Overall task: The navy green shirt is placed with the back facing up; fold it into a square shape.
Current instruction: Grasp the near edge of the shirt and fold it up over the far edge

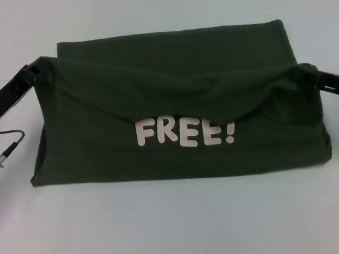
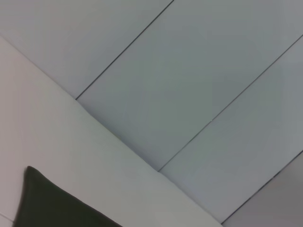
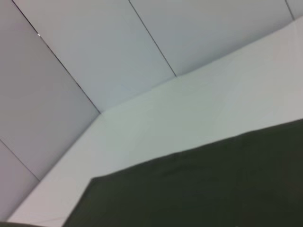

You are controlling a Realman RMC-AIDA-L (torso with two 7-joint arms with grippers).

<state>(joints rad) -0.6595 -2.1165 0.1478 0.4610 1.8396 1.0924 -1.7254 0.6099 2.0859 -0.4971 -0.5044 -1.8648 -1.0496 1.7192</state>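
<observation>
Head view showed the navy green shirt spread across the white table, a fold lifted so the cream "FREE!" lettering faced the camera. The left gripper pinched the raised edge at the shirt's left corner, and the right gripper clamped the opposite corner, the cloth sagging between them. Both wrist views caught only a dark corner of the shirt on the table, against a panelled wall.
</observation>
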